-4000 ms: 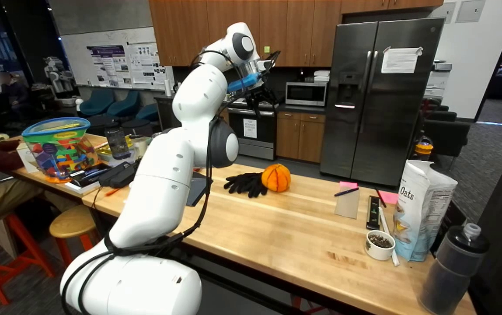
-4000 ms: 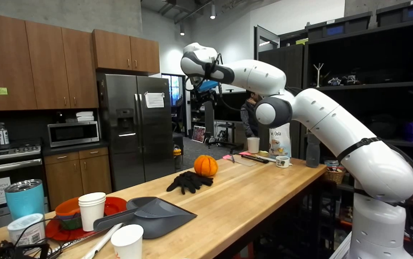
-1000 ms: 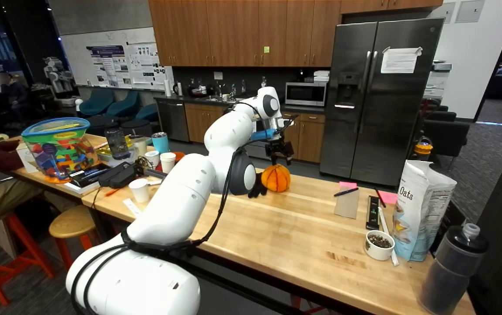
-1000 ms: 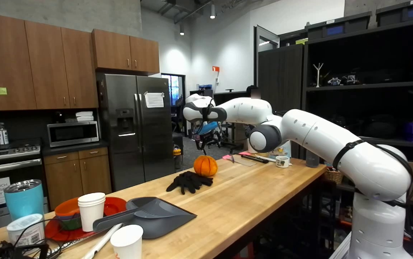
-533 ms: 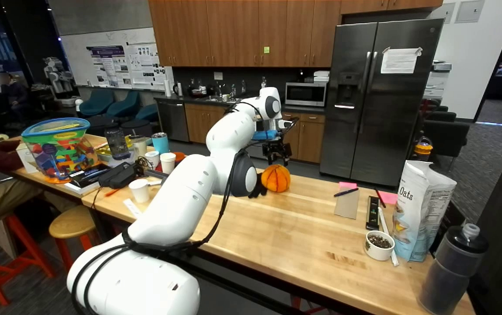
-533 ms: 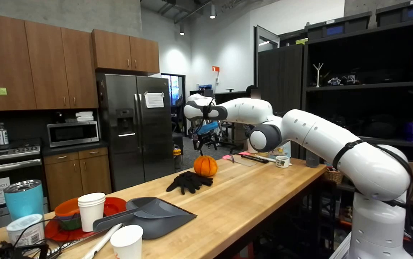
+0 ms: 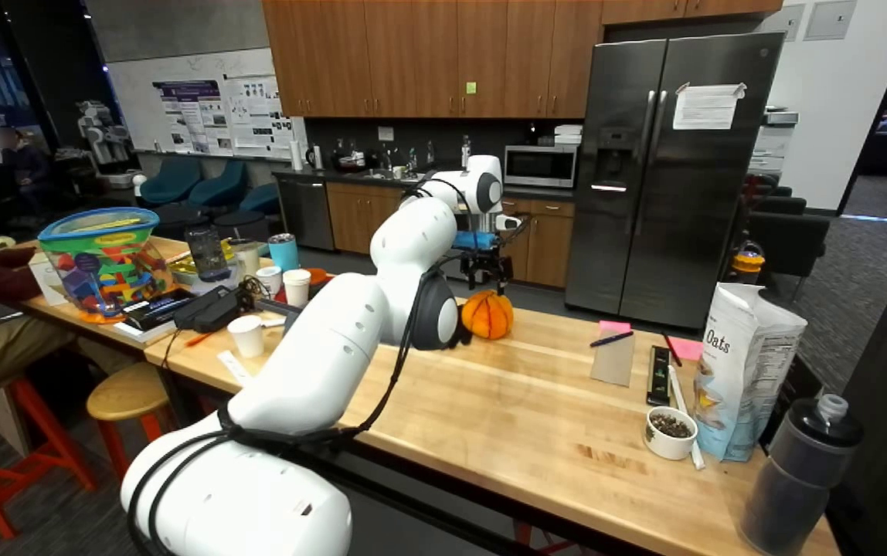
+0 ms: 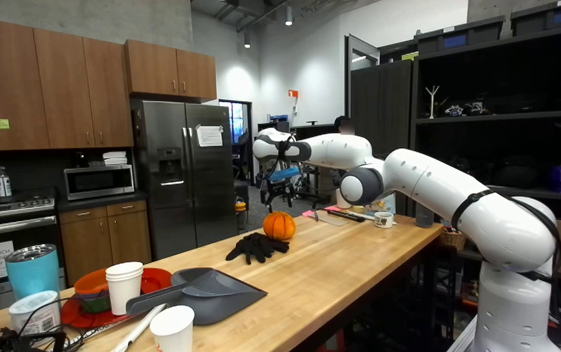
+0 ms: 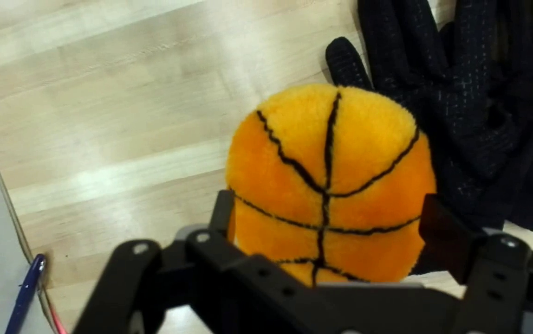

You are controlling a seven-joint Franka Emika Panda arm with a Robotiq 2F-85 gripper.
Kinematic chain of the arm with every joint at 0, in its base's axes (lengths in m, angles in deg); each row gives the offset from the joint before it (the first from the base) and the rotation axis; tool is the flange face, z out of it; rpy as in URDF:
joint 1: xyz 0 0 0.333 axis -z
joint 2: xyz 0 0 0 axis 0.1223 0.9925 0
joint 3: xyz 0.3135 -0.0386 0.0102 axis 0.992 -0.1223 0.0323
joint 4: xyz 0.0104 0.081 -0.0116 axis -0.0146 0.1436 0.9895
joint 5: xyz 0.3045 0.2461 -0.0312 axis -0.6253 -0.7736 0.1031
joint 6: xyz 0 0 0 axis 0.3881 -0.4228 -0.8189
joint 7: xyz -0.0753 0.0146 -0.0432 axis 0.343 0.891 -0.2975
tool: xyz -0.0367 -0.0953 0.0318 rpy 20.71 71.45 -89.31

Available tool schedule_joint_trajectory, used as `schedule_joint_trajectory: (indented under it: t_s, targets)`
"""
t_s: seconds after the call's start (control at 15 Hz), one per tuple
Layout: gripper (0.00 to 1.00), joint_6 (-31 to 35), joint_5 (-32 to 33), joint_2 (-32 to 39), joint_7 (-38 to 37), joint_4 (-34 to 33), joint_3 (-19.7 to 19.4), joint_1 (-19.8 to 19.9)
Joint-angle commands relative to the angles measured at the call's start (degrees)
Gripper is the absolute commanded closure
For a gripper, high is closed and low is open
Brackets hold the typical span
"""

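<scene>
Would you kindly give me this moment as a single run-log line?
hand: open, above orange plush ball | held: nothing | contact with ball: unclear | ball: on wooden table, beside black gloves

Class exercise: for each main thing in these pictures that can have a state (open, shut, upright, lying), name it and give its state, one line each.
Plush ball: resting, not gripped
Claw: open, over the ball
Black gloves: lying beside the ball
Pen: lying down
Fridge: doors shut
Microwave: door shut
Wall cabinets: shut
White tub: uncovered, not empty
Oats bag: upright
Water bottle: upright
Dustpan: lying down
Stacked paper cups: upright
</scene>
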Motion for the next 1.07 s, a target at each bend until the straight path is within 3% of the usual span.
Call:
schedule_joint_trajectory:
  t_s: [0.0,0.47,0.53,0.67,1.0]
  targets:
    - [0.0,-1.0,-1.4,1.0,1.3,-1.1,0.9,1.2]
    - [0.03,-1.5,-1.4,3.0,1.2,-1.2,1.1,2.0]
    - [0.26,-1.3,-1.3,3.3,1.2,-1.3,1.0,1.9]
    - [0.29,-1.2,-1.3,3.6,1.2,-1.4,1.0,1.9]
    - [0.68,-0.6,-1.2,2.5,1.5,-0.1,1.0,1.7]
